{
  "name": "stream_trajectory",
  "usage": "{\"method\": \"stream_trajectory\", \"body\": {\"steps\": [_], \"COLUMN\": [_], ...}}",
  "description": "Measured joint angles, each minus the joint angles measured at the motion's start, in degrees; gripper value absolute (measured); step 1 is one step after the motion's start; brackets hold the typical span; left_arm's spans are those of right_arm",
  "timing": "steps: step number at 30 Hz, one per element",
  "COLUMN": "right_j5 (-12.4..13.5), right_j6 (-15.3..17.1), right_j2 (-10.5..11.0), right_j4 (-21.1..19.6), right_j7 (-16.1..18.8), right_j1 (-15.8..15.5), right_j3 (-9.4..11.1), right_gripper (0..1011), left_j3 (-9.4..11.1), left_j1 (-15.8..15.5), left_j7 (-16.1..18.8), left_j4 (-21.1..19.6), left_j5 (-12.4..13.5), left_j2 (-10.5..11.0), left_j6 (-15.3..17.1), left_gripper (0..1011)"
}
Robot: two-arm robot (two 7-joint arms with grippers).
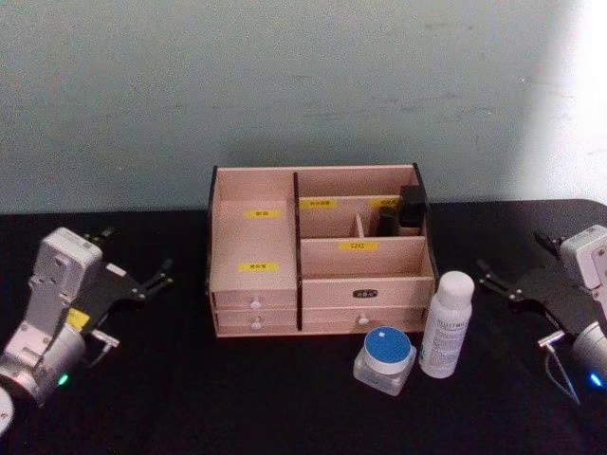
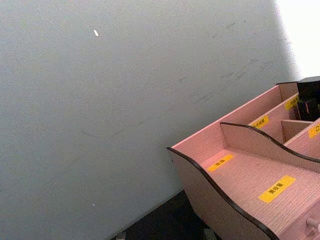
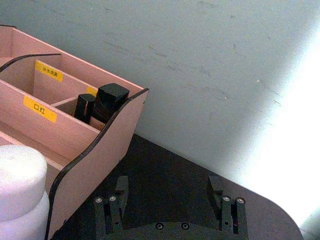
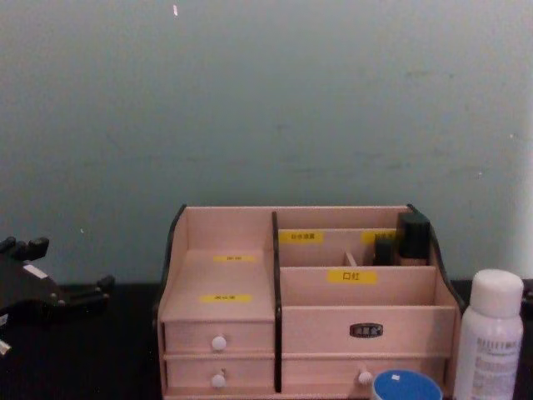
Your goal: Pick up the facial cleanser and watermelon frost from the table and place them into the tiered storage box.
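The facial cleanser, a tall white bottle, stands upright on the black table just right of the tiered storage box. The watermelon frost, a squat clear jar with a blue lid, sits in front of the box and left of the bottle. My right gripper hovers open to the right of the bottle, apart from it. In the right wrist view the open right gripper is empty, with the cleanser's cap near the box's side wall. My left gripper rests open at the far left.
Small dark containers stand in the box's back right compartment. Three white-knobbed drawers line its front. A pale wall rises right behind the table. Bare black tabletop lies on both sides of the box and in front of it.
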Motion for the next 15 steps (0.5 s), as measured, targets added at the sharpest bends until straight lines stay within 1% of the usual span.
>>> {"method": "stream_trajectory", "body": {"steps": [15], "right_j5": [0.0], "right_j6": [0.0], "right_j2": [0.0], "right_j4": [0.0], "right_j7": [0.0], "right_j1": [0.0], "right_j3": [0.0], "right_gripper": [1000], "left_j3": [0.0], "left_j1": [0.0], "left_j7": [0.0], "left_j4": [0.0], "left_j5": [0.0], "left_j2": [0.0], "left_j6": [0.0], "left_gripper": [1001]}}
